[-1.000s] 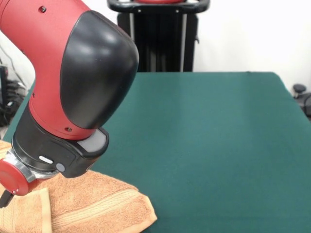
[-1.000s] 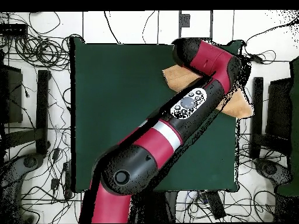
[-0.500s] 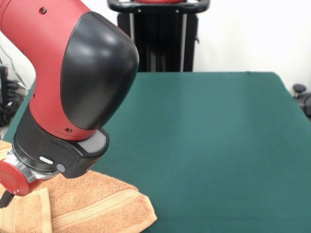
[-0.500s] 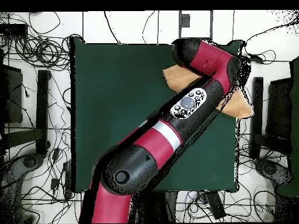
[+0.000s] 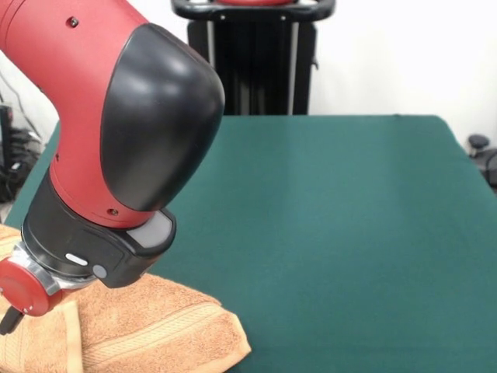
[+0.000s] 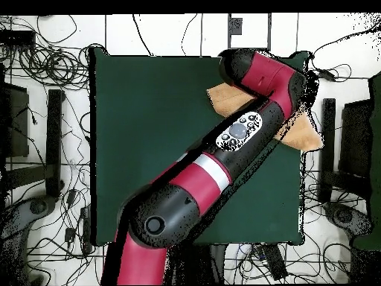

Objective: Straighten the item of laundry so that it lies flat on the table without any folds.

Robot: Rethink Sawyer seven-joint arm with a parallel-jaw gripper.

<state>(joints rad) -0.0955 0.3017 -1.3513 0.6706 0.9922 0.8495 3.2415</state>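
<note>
The item of laundry [image 5: 155, 330] is an orange-tan towel lying rumpled at the table's near left corner, with a woven band showing along its folded front edge. Seen from overhead, the towel [image 6: 303, 134] pokes out on both sides of the arm near the table's right edge. The dark green table [image 5: 349, 233] spreads far beyond it. My red and black arm [image 5: 116, 140] reaches down over the towel. Only a dark bit of my gripper [image 5: 9, 317] shows, below the red wrist flange at the picture's left edge, right above the cloth. From overhead the arm hides the gripper.
The robot's black pedestal [image 5: 256, 62] stands behind the table. Cables [image 6: 45, 52] and black equipment lie on the floor round the table [image 6: 149, 134]. The towel sits close to the table's edge.
The arm's wrist has barely moved. The towel looks the same.
</note>
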